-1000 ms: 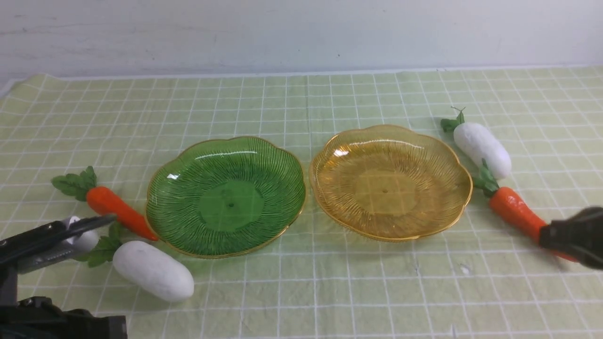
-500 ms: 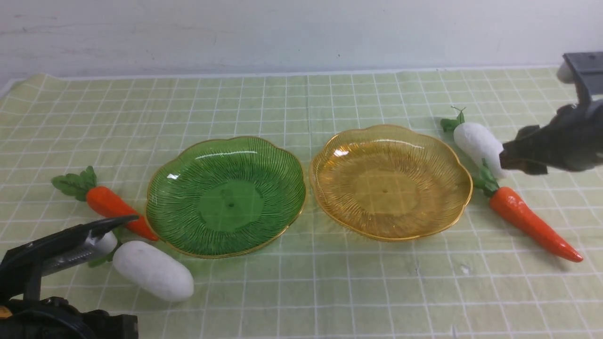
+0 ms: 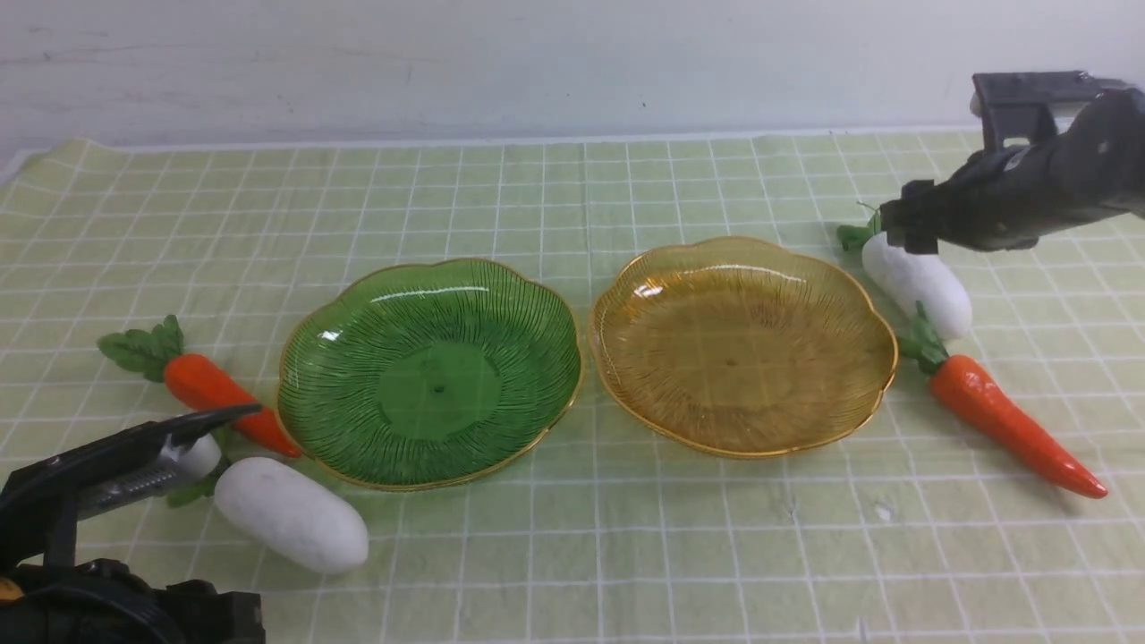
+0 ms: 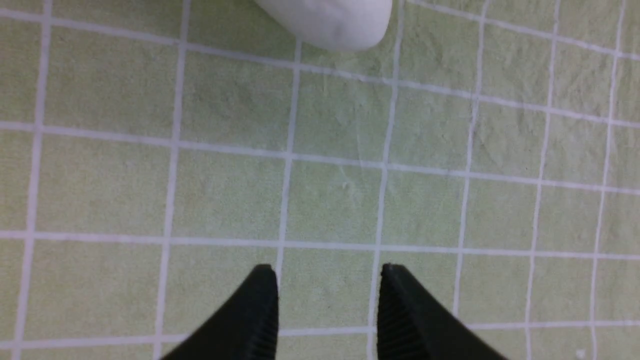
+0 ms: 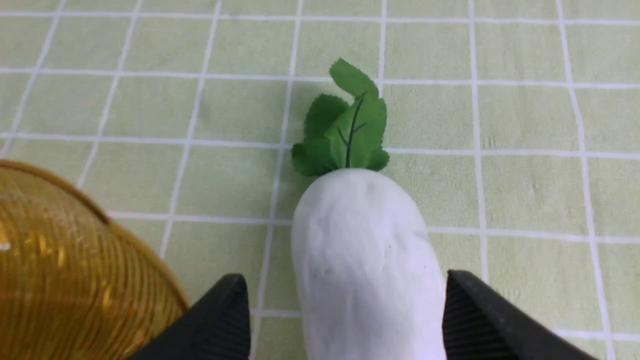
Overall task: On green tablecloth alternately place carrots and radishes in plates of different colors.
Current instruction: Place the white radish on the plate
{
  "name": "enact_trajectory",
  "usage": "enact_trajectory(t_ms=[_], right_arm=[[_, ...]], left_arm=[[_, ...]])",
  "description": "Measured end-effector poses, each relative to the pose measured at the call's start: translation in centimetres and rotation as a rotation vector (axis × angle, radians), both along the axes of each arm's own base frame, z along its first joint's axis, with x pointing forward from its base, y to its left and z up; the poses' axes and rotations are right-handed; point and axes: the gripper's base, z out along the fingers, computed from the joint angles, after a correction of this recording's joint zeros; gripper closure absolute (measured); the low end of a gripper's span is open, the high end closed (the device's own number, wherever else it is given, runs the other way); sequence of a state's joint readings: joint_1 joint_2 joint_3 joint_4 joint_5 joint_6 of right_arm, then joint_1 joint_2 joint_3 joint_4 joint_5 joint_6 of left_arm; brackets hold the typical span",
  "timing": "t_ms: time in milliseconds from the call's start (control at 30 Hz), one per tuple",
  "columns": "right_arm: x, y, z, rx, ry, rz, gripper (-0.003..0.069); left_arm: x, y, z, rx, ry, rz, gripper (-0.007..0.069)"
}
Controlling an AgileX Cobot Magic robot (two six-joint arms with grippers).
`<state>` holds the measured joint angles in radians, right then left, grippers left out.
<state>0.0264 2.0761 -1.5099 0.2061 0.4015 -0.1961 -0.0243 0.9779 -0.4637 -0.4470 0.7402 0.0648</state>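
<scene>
On the green tablecloth (image 3: 572,197) a dark green plate (image 3: 309,353) and an amber plate (image 3: 872,358) sit side by side, both with nothing in them. Left of the green plate lie a carrot (image 3: 219,398) and a radish (image 3: 291,514). Right of the amber plate lie a second radish (image 3: 926,286) (image 5: 365,260) and a second carrot (image 3: 1011,425). My right gripper (image 3: 897,229) (image 5: 342,280) hangs open over that radish's leafy end, one finger on each side. My left gripper (image 3: 228,434) (image 4: 327,272) is open over bare cloth, just short of the left radish (image 4: 330,20).
A pale wall runs along the back edge of the cloth. The amber plate's rim (image 5: 95,210) lies close beside my right gripper's finger (image 5: 225,315). The left carrot's tip touches the green plate's rim.
My right arm swung from the right carrot at the front down and back to the right radish. Both grippers opened. The left gripper stayed where it was.
</scene>
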Motion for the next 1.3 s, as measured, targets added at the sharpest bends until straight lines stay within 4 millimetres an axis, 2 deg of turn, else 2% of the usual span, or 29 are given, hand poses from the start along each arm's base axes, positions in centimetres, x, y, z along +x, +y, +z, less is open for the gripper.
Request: enact_trajectory(t_ms=[100, 300, 667, 933, 1300], right_arm=[[0.9, -0.1, -1.7, -0.027, 0.003, 0.008, 0.0187], [1.8, -0.3, -3.6, -0.067, 0.004, 0.020, 0.0185], [2.2, -0.5, -4.7, -0.143, 0.024, 0.066, 0.0181], [2.1, -0.5, -4.8, -0.170, 0.046, 0.083, 0.0207], [1.9, -0.5, -4.4, -0.178, 0.081, 0.089, 0.0207]], left_arm=[[0.0, 0.0, 0.0, 0.000, 0.000, 0.000, 0.0366], [0.0, 0.0, 0.0, 0.000, 0.000, -0.001, 0.0366], [0.0, 0.0, 0.0, 0.002, -0.004, -0.002, 0.0366], [0.0, 0.0, 0.0, 0.002, -0.004, -0.002, 0.0366], [0.0, 0.0, 0.0, 0.002, -0.004, -0.002, 0.0366]])
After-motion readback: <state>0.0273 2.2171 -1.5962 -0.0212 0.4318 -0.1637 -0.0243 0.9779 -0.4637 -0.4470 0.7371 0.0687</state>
